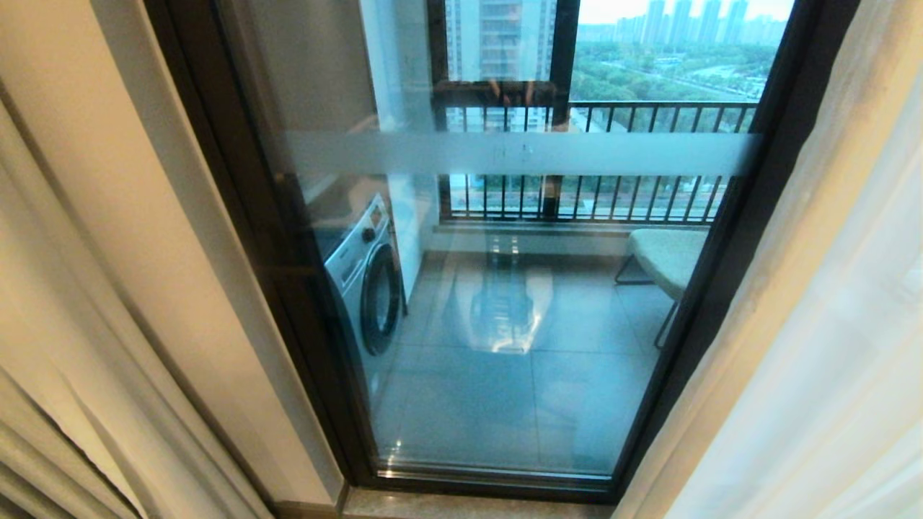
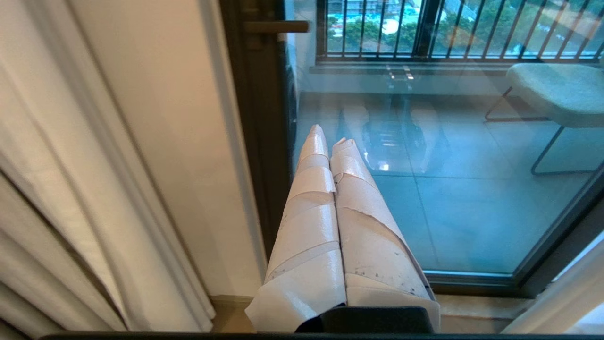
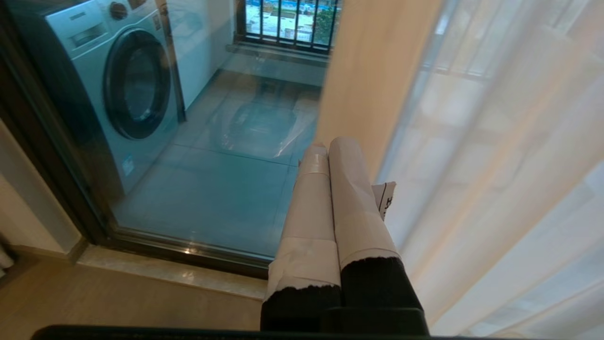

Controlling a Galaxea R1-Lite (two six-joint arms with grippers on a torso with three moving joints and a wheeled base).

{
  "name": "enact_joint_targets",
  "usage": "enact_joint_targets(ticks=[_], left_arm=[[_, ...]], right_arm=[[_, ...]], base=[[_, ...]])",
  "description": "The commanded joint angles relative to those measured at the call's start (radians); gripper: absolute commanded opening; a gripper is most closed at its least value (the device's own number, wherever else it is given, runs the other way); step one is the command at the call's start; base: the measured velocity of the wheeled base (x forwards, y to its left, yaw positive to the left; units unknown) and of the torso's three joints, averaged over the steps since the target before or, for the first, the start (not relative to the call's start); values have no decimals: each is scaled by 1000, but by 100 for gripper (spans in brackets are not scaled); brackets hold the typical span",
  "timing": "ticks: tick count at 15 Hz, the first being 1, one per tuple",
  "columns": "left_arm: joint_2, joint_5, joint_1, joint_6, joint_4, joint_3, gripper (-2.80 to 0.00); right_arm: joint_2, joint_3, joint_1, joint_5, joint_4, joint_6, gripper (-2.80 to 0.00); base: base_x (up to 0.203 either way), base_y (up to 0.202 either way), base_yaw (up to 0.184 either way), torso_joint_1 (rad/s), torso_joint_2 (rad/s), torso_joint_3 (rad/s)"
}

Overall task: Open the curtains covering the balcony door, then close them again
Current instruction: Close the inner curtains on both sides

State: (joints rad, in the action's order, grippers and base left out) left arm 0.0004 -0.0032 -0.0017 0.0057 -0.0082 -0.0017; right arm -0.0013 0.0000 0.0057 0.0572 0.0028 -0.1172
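The balcony door [image 1: 505,404] stands uncovered in front of me, a glass pane in a black frame with a frosted stripe [image 1: 519,153] across it. The cream-beige curtains are drawn aside: one pleated panel [image 1: 65,324] hangs at the left past a strip of wall, another [image 1: 800,238] at the right edge of the door. Neither arm shows in the head view. My left gripper [image 2: 329,138], its fingers wrapped in white tape, is shut and empty, pointing at the door's left frame, with the left curtain [image 2: 56,198] beside it. My right gripper [image 3: 329,144] is shut and empty, close beside the right curtain [image 3: 377,71].
Thin white sheer fabric [image 1: 865,375] hangs to the right of the beige panel. Behind the glass are a washing machine [image 1: 364,277], a pale chair [image 1: 667,256] and a black railing [image 1: 613,202]. A door handle [image 2: 276,27] juts from the left frame. A stone threshold [image 1: 469,506] runs below the door.
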Motion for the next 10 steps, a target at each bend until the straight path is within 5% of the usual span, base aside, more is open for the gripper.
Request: enact_joint_targets(ticks=[1,10], left_arm=[[0,0,0,0,-1,0,-280],[0,2,0,-1,0,0,-280]], right_arm=[[1,0,0,1,0,-1,-280],[1,0,0,1,0,-1,-280]], base=[[0,185,-3,2,7,6],[0,183,-2,3,2,3]])
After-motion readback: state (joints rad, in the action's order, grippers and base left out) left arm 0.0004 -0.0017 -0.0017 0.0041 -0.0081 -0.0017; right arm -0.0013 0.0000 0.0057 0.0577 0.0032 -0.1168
